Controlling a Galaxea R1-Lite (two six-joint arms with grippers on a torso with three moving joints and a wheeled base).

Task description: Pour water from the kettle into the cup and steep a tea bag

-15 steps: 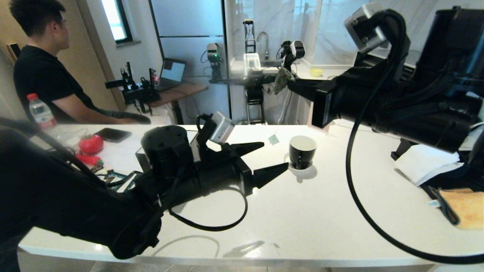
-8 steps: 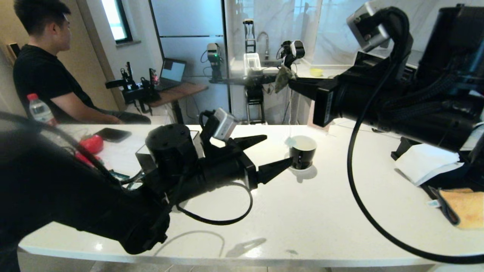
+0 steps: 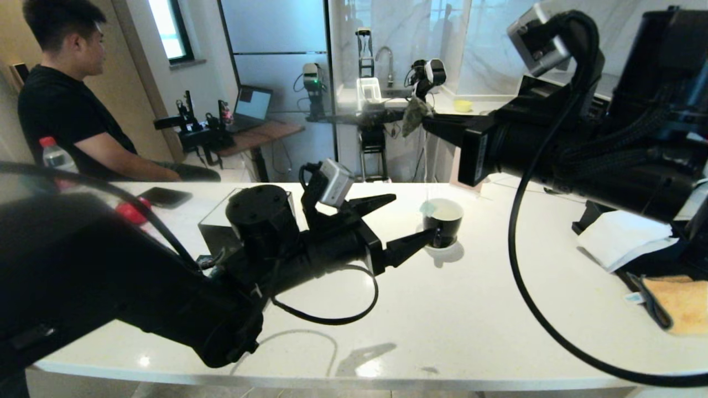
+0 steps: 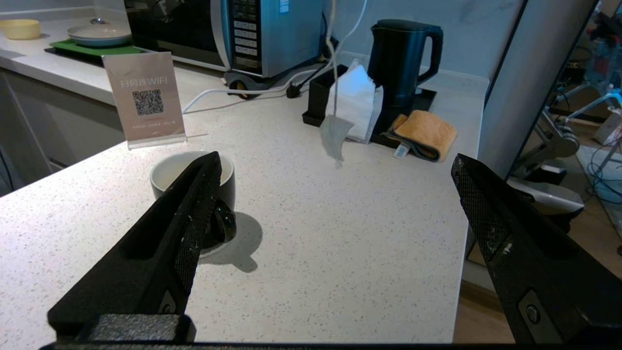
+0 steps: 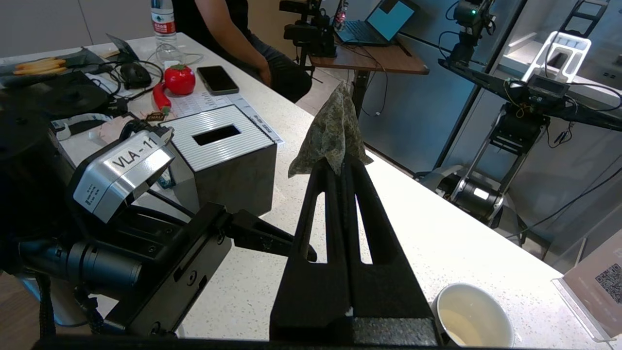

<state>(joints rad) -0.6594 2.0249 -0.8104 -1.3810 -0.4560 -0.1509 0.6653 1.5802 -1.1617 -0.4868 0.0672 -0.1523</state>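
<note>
On the white table [image 3: 470, 309], the left tool [image 3: 406, 221] reaches with fingers spread beside the cup [image 3: 441, 221], while the raised right tool [image 5: 342, 163], pressed together, pinches the tea bag [image 5: 333, 131] above.

The black cup [image 3: 442, 221], holding pale water [image 5: 459, 324], is standing upright beside the left gripper [image 3: 405, 223]'s fingertip; the black kettle [image 4: 401, 62] is sitting well beyond.

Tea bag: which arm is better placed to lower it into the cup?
Right. The right arm has its jaws shut on the greenish tea bag, and the tag dangles below on its string near the cup. The left arm has open, empty jaws beside the cup.
</note>
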